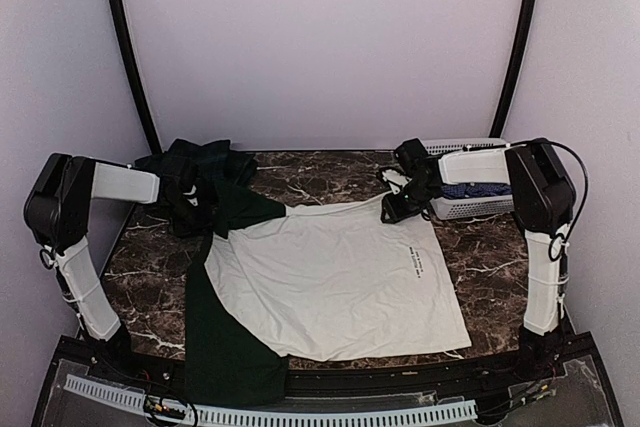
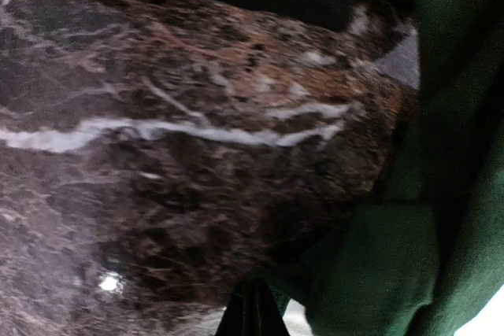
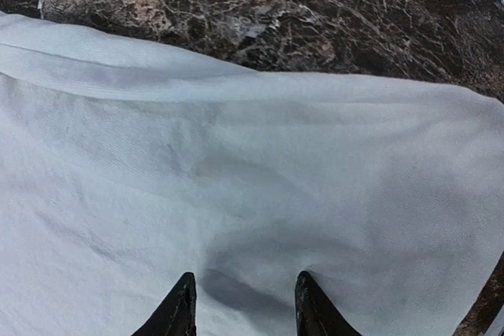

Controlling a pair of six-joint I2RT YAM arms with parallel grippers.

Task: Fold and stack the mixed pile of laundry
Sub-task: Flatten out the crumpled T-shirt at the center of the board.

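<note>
A white T-shirt (image 1: pixel 340 277) with dark green sleeves lies spread flat across the marble table (image 1: pixel 150 257). My left gripper (image 1: pixel 197 215) sits at the tip of the upper green sleeve (image 1: pixel 245 209). In the left wrist view its fingers (image 2: pixel 252 308) are pressed together where that green cloth (image 2: pixel 441 194) meets them. My right gripper (image 1: pixel 392 209) is at the shirt's far right corner. It stands open (image 3: pixel 244 281) with its tips down on the white cloth (image 3: pixel 236 155), and a small dimple lies between them. A dark green plaid garment (image 1: pixel 200 159) is bunched at the back left.
A white lattice basket (image 1: pixel 460 145) stands at the back right, right behind the right arm, with a blue-check shirt (image 1: pixel 470 190) in it. The shirt's lower green sleeve (image 1: pixel 225 357) hangs over the table's front edge. A white lattice strip (image 1: pixel 300 415) runs along the bottom.
</note>
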